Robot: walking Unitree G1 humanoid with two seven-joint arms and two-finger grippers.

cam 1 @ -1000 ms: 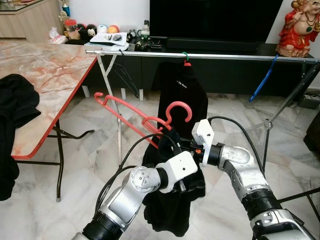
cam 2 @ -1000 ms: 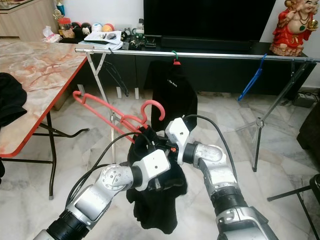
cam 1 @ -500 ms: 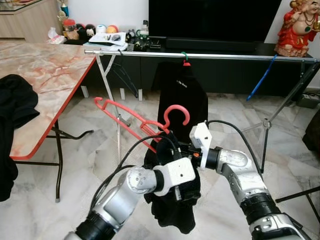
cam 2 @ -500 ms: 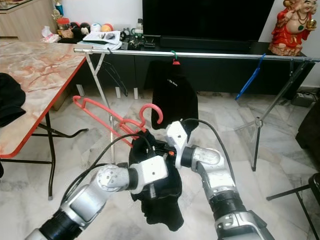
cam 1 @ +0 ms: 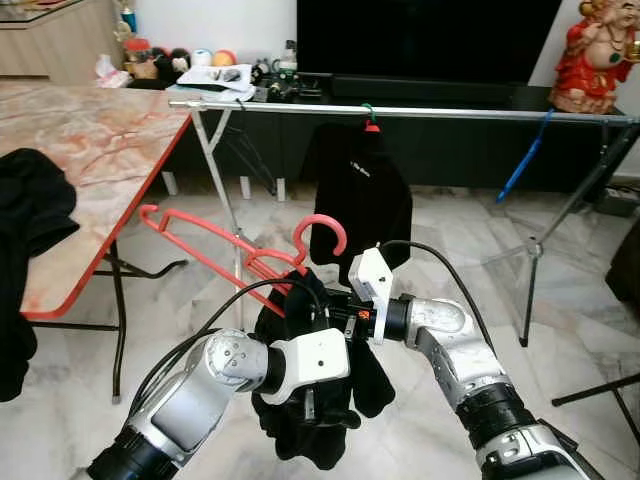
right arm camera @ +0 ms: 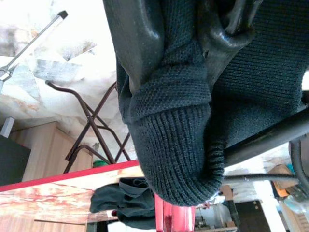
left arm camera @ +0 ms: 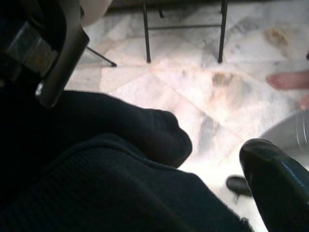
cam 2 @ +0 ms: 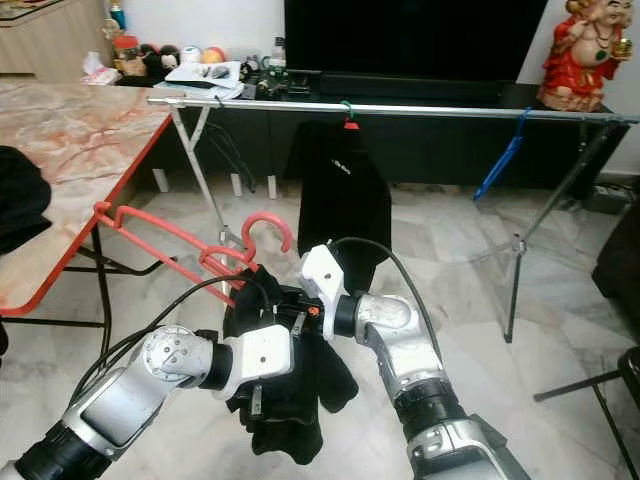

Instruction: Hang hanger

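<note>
A red hanger (cam 1: 235, 255) tilts in mid-air in front of me, its hook (cam 1: 322, 232) up and its long arm reaching left. A black knit garment (cam 1: 310, 410) hangs bunched below it. My right gripper (cam 1: 340, 315) is shut on the garment's ribbed collar (right arm camera: 178, 145) just under the hook. The left gripper (cam 1: 305, 312) is pushed into the same cloth beside it. One left finger (left arm camera: 277, 181) stands apart from the fabric, so it looks open. The steel clothes rail (cam 1: 440, 113) runs across behind, well above the hanger.
A black shirt (cam 1: 362, 190) on a red hanger and a blue hanger (cam 1: 525, 155) hang on the rail. A marble table with a red edge (cam 1: 110, 230) and a dark cloth stands at left. TV cabinet and rail legs (cam 1: 575, 215) are behind, over tiled floor.
Both grippers have carried the hanger and garment to the left and slightly closer. The garment now hangs more bunched and lower.
</note>
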